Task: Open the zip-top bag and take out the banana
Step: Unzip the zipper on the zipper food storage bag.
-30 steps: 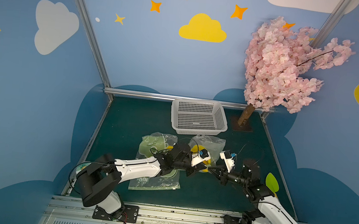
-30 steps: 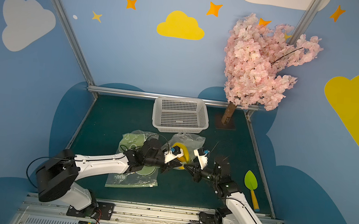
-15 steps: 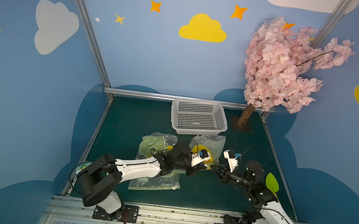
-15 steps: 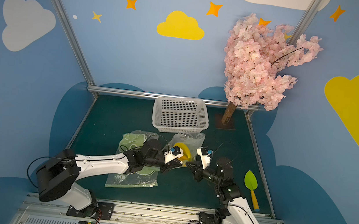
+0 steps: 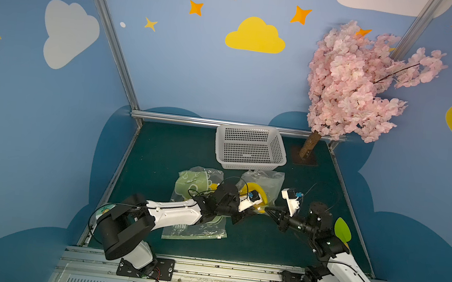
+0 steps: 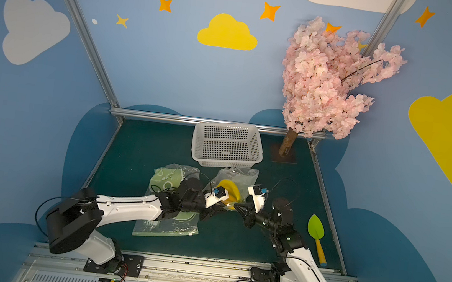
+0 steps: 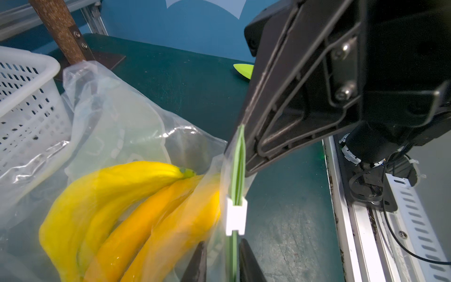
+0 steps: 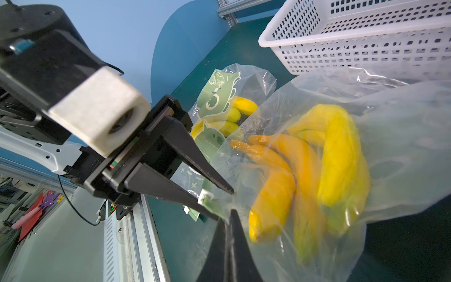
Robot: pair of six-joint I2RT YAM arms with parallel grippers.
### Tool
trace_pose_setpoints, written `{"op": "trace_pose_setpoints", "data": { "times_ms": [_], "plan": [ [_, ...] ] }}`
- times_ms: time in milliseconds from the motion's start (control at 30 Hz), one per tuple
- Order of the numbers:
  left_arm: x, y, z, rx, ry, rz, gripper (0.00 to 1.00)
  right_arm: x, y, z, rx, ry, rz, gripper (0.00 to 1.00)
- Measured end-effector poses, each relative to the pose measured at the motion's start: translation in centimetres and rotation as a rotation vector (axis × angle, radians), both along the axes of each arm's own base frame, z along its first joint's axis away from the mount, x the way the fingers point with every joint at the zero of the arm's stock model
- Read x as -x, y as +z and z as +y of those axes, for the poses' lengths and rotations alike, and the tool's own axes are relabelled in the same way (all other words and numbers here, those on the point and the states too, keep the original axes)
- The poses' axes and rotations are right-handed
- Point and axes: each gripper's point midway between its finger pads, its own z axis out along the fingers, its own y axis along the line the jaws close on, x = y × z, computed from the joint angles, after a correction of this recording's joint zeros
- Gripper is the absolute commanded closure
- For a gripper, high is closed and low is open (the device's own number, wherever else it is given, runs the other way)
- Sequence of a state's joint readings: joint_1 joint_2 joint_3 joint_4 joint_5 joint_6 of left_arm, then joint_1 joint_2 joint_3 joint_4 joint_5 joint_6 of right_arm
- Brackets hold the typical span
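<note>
yellow banana (image 7: pixel 122 207), apparently green bag seal (image 7: pixel 238 158)

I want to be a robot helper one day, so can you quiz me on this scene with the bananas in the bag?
1. True or false: the yellow bananas lie in the white perforated plastic basket.
2. What does the right gripper pinch? A) the green zip strip of the clear plastic zip-top bag; B) a wooden spoon; C) the basket's rim.
3. Fill in: the jaws of the left gripper stand ___.
Key: 1 false, they are inside the bag; 2 A; 3 apart.
</note>
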State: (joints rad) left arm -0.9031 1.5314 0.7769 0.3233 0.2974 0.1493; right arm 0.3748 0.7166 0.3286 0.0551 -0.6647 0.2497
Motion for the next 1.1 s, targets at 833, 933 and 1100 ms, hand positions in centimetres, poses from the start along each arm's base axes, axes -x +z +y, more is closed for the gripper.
{"op": "trace_pose_setpoints", "data": {
  "times_ms": [833, 933, 1100],
  "plan": [
    [-0.2, 2.1, -0.8, -0.005, 0.01, -0.156, 0.75, -0.1, -0.9, 0.1, 0.013, 0.002, 0.037, 1.0],
    [-0.3, 2.1, -0.9, -0.005, 0.009, -0.157, 0.75, -0.1, -0.9, 0.1, 0.012, 0.005, 0.037, 1.0],
    [-0.3, 2.2, -1.0, -0.003, 0.009, -0.159, 0.78, -0.1, -1.0, 0.1, 0.013, 0.007, 0.042, 1.0]
  ]
}}
